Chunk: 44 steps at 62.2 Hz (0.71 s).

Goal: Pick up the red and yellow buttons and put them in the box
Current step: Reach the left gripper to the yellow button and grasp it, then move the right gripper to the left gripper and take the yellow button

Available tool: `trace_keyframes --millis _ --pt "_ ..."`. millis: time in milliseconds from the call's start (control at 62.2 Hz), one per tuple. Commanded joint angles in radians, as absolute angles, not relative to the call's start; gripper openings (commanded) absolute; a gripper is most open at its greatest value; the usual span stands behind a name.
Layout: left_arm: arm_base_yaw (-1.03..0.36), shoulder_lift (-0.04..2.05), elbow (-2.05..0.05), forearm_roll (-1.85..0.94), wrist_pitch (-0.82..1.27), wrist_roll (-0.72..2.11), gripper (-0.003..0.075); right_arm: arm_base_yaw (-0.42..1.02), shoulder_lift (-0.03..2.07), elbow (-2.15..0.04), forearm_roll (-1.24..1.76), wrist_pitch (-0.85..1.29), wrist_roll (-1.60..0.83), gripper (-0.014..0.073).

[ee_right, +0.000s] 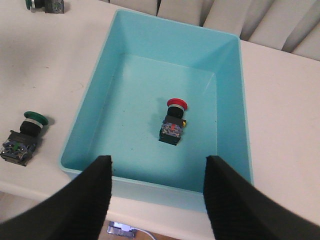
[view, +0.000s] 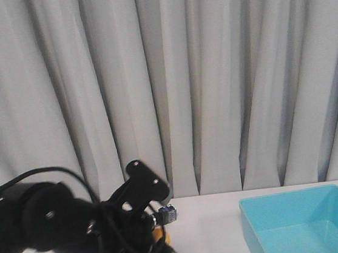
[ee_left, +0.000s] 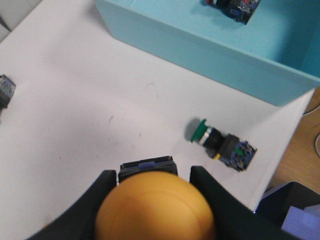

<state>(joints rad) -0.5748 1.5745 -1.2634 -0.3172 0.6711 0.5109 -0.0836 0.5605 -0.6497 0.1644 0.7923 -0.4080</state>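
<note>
left gripper (ee_left: 155, 200) clamps the yellow button (ee_left: 155, 210), body mostly hidden; right gripper (ee_right: 157, 192) gapes empty.

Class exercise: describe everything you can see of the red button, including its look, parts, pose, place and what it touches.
The red button has a round, glossy red cap on a dark squarish body, with a speck of yellow at its side and small coloured terminals on its back end. It looks like plastic. It lies on its side on the floor of the blue box, near the middle, clear of the walls. No gripper touches it.

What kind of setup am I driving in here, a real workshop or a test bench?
Likely a staged test bench: a plain white table backed by a pleated grey curtain, with only a turquoise box and a few loose pushbuttons, such as the green one.
</note>
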Motion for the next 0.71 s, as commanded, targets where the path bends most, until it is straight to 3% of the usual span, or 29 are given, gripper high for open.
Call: trace_keyframes --millis 0,370,691 --pt "-0.575 1.460 -1.214 -0.330 0.593 0.513 0.0227 -0.087 0.563 -0.675 0.194 0.724 -0.414 0.0401" --pt "-0.575 1.249 -0.957 -0.319 0.570 0.530 0.0227 -0.087 0.563 -0.675 0.243 0.761 -0.417 0.0401" --pt "-0.578 1.241 -0.942 -0.373 0.536 0.560 0.0227 -0.087 0.571 -0.675 0.249 0.805 -0.417 0.0401"
